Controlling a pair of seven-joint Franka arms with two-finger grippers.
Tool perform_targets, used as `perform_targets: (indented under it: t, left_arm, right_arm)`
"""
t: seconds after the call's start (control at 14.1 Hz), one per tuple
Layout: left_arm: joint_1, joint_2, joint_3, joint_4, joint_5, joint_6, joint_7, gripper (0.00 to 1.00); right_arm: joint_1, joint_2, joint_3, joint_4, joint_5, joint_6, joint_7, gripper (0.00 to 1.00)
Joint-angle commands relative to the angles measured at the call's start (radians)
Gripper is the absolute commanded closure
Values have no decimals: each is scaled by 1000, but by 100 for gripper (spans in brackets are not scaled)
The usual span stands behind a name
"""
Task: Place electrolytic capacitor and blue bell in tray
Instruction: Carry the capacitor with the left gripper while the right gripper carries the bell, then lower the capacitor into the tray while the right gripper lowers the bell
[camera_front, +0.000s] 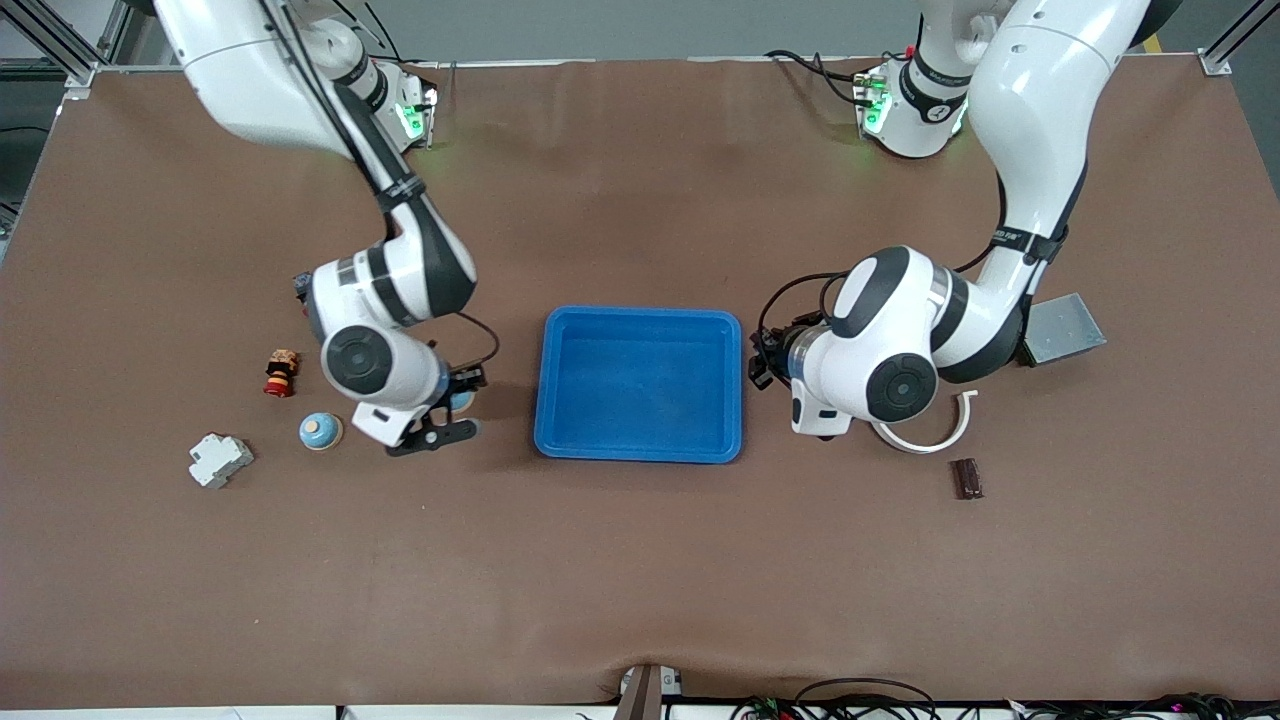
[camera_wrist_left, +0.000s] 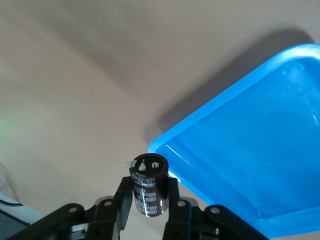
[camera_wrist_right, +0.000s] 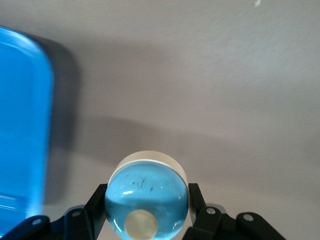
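Left pincer (camera_wrist_left: 148, 197) grips capacitor (camera_wrist_left: 148, 185) — brown table (camera_front: 640, 560), blue tray (camera_front: 640, 440).

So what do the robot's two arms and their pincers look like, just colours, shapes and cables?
Both arms are glossy white with rounded black joints and round black end caps. Loose black cables loop near each wrist. The left pincer and right pincer have flat black fingers. Green lights glow at both bases.

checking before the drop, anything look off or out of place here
Nothing stands out. The left pincer grips the electrolytic capacitor beside the tray, and the right pincer grips a blue bell just off the tray's other end. The tray sits flat and holds nothing. A second blue bell rests on the table.
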Motion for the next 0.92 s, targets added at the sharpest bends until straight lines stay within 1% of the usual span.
perform_targets:
  t: [0.0,0.14,0.28,0.42,0.64,0.85]
  left_arm:
    - [-26,34,-3,11,-40,70,-8,100]
    - [-58,56,-2,11,-41,122,-16,100]
    - [-66,71,-2,9,-44,151,-25,100]
    - [-69,106,-2,11,-71,153,-26,100]
    - [-109,135,3,11,-71,202,-28,100]
    - [-115,157,7,6,-71,216,-54,100]
  right_arm:
    - [66,-19,-9,-17,63,5,159,87]
    - [98,-15,-10,1,108,8,227,87]
    - [133,-13,-10,3,125,26,278,87]
    - [150,-8,-9,3,131,66,315,87]
    - [188,16,-10,4,134,124,370,87]
    - [222,64,-10,29,137,150,401,87]
